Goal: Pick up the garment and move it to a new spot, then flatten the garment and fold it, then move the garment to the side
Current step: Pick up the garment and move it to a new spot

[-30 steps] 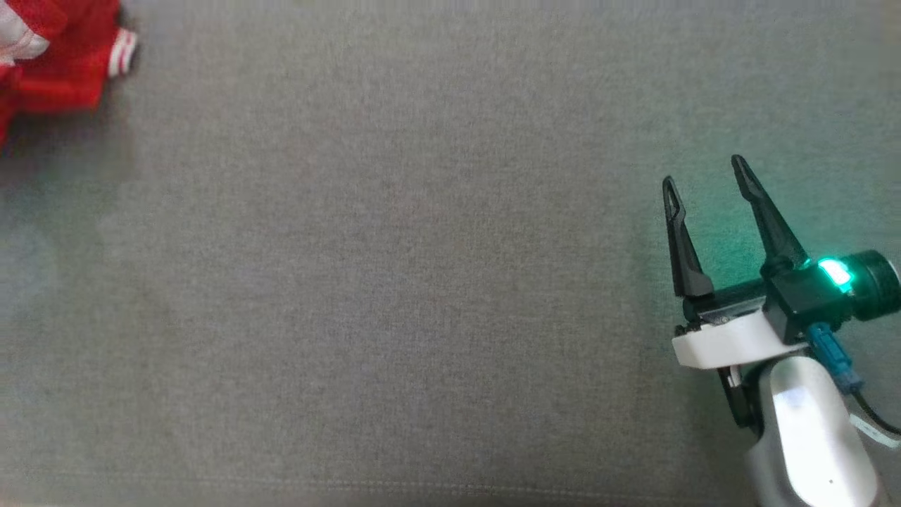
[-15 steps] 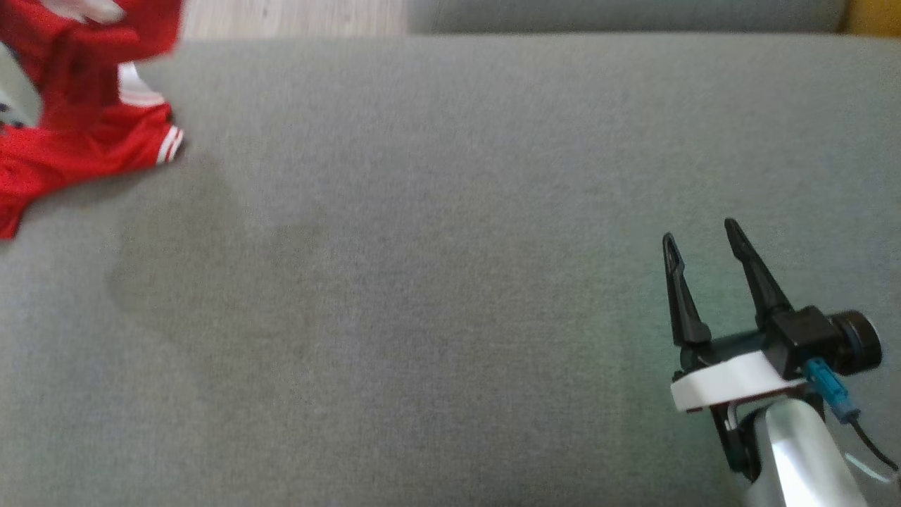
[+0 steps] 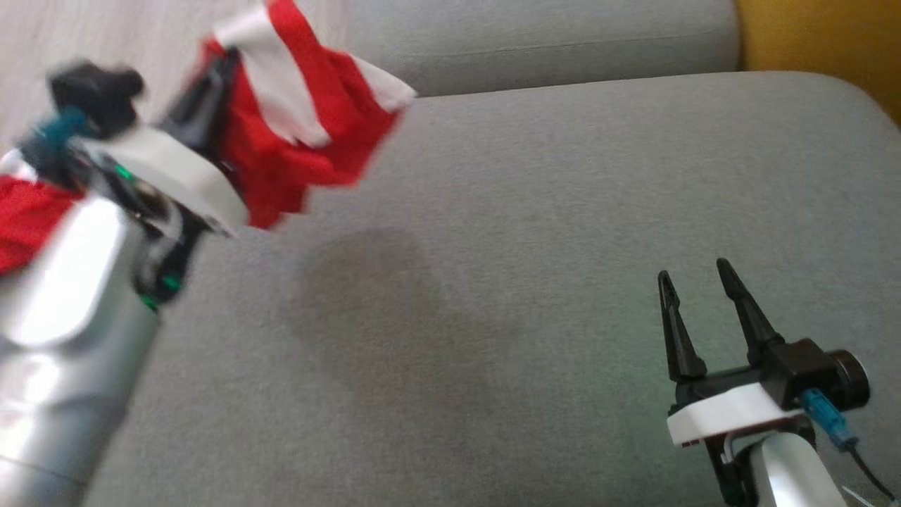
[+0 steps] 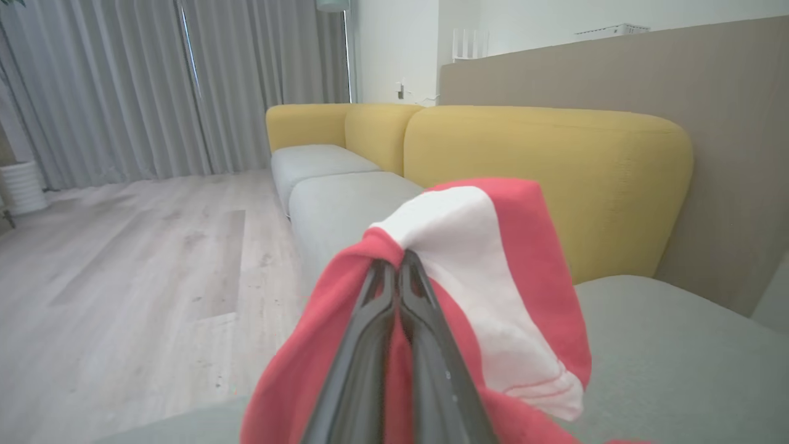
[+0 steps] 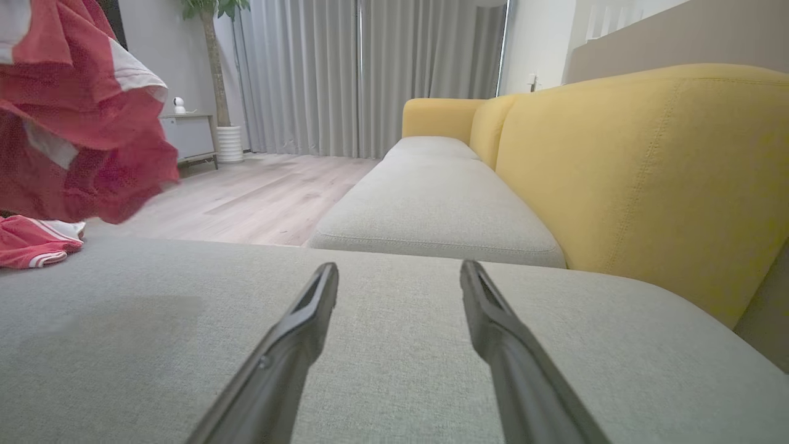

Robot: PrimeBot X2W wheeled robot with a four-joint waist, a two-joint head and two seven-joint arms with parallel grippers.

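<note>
step: carry garment (image 3: 295, 148) | left gripper (image 4: 397, 262) fingers clamp it | right gripper (image 3: 693, 271) fingers wide, empty | advice: lower it at sofa cushion (image 3: 528, 246) middle

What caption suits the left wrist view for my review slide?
Left gripper shut on red-and-white garment, held above grey sofa seat, yellow backrest behind.

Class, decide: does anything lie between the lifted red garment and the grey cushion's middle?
Nothing visible does. The left gripper holds the garment lifted at the left of the cushion, whose middle lies bare. The right gripper is open, off to the right.
</note>
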